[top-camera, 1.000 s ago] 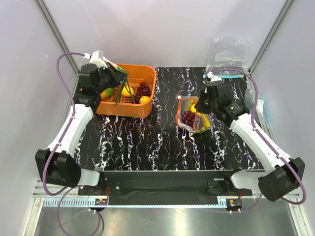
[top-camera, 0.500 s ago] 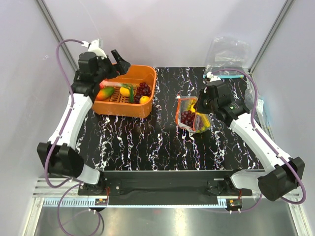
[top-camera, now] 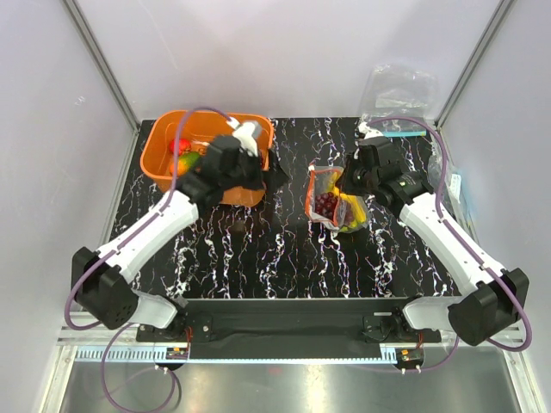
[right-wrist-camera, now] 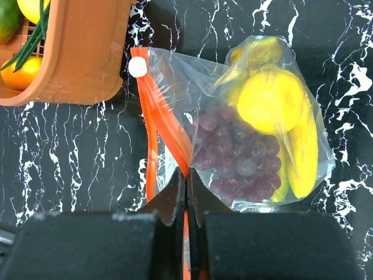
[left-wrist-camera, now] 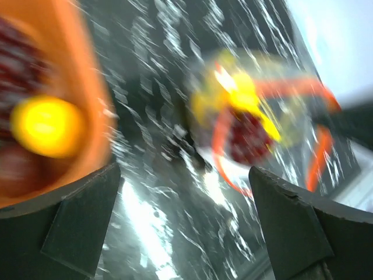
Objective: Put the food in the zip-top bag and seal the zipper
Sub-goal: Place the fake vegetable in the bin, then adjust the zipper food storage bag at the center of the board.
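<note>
On black marbled table (top-camera: 258,249) (white walls (top-camera: 284,52)) — right tool (right-wrist-camera: 186,181) pinches zipper (right-wrist-camera: 166,125); left tool (left-wrist-camera: 183,192) spread.

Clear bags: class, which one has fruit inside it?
The zip-top bag with the red-orange zipper, pinched at its strip by the right hand. The bag at the far right corner has a teal strip and shows no fruit.

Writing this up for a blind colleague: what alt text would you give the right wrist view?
The right gripper, shut, pinches the red-orange zipper of a clear zip-top bag lying on a black marbled table. Inside are a purple grape cluster, a yellow lemon-like piece and a banana bunch; an orange basket sits at upper left.
</note>
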### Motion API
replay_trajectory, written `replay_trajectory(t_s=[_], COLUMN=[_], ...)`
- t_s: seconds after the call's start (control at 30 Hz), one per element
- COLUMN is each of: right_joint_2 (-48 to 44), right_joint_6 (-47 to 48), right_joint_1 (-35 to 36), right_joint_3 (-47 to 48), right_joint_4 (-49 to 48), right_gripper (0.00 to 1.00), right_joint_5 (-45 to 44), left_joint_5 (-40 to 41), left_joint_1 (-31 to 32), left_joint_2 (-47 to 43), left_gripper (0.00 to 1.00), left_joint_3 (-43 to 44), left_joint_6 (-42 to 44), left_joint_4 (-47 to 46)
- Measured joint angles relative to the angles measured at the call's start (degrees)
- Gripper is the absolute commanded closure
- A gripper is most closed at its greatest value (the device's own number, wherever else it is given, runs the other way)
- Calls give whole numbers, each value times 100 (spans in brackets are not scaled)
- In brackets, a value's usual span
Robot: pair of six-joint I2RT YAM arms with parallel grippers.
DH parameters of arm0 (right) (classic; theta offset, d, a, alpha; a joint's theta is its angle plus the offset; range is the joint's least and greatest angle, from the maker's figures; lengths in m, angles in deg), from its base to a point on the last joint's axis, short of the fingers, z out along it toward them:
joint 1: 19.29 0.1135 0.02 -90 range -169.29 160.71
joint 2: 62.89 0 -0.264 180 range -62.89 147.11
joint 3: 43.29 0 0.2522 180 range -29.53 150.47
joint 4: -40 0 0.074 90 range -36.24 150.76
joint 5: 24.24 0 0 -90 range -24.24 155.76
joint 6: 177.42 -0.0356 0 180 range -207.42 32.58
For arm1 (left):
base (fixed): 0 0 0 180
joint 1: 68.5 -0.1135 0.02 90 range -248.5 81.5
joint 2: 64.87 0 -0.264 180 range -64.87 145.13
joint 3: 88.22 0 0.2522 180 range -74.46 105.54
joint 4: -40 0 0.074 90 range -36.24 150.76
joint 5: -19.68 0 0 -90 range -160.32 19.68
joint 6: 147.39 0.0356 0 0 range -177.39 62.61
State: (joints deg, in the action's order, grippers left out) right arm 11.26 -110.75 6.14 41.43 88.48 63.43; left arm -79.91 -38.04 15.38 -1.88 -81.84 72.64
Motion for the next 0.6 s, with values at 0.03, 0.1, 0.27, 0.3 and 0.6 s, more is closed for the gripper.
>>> replay_trajectory(t_s=[0.03, 0.1, 0.27, 0.3, 0.6], right_joint_2=[11, 17, 17, 20, 61], right_joint_6=[-2, -11, -72, -76, -118], right_joint_1=[0, 0, 0, 0, 0], right_joint_3=[0, 0, 0, 0, 0], right_joint_4=[-11, -24, -92, -103, -114], right_gripper=[100, 100, 100, 100, 100], right_joint_5=[2, 7, 48, 50, 48], left_joint_5=[31, 61, 116, 125, -46], left_joint_1=[190, 529, 723, 748, 977], left_joint_2=[-44, -85, 153, 271, 1290], left_gripper=[1, 2, 10, 10, 22], left_joint_3=[-175, -369, -673, -673, -713], left_joint_6=[-17, -74, -330, -391, -940], left_joint_4=[-74, -225, -570, -669, -1502])
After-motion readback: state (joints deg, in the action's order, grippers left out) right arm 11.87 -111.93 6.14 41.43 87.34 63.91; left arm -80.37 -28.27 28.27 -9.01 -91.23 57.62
